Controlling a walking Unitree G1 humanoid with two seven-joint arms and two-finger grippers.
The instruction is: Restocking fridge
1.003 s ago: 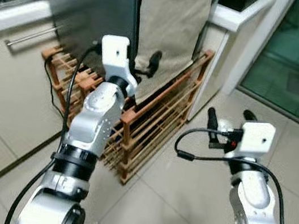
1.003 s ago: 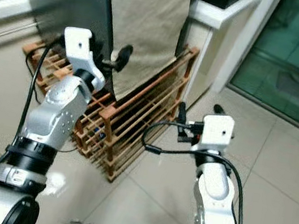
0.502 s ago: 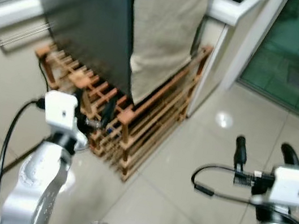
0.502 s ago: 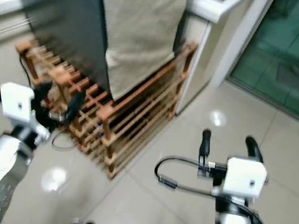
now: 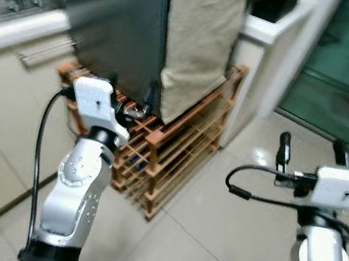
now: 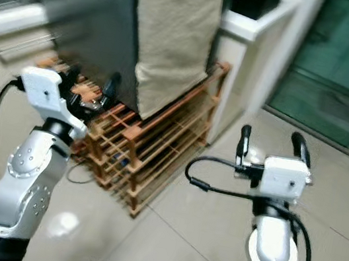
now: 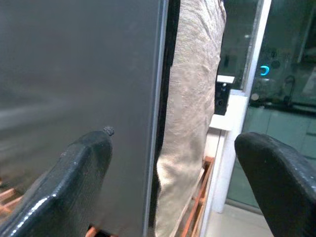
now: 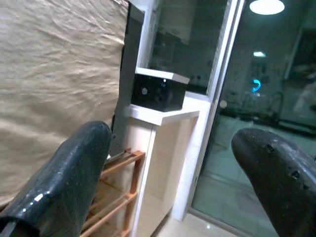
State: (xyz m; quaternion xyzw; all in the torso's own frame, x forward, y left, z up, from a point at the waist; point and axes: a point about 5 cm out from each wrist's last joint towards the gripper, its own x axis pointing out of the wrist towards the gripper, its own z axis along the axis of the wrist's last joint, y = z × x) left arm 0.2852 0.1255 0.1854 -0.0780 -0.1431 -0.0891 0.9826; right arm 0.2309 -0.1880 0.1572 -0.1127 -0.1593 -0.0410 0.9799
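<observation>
Fridge [image 5: 122, 21] stands dark-fronted on its wooden rack [image 5: 171, 150] straight ahead, left gripper [image 5: 140, 101] spread wide and empty near its lower door edge, right gripper [image 5: 308, 149] wide and empty over tile, and I risk snagging the hanging cloth [image 5: 200, 34].

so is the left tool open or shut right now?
Open. In the left wrist view the left tool has its two black fingers spread wide, holding nothing, with the dark fridge door edge between them.

A wooden rack [image 5: 178, 151] (slatted, reddish) stands on the tiled floor [image 5: 209, 243].
</observation>
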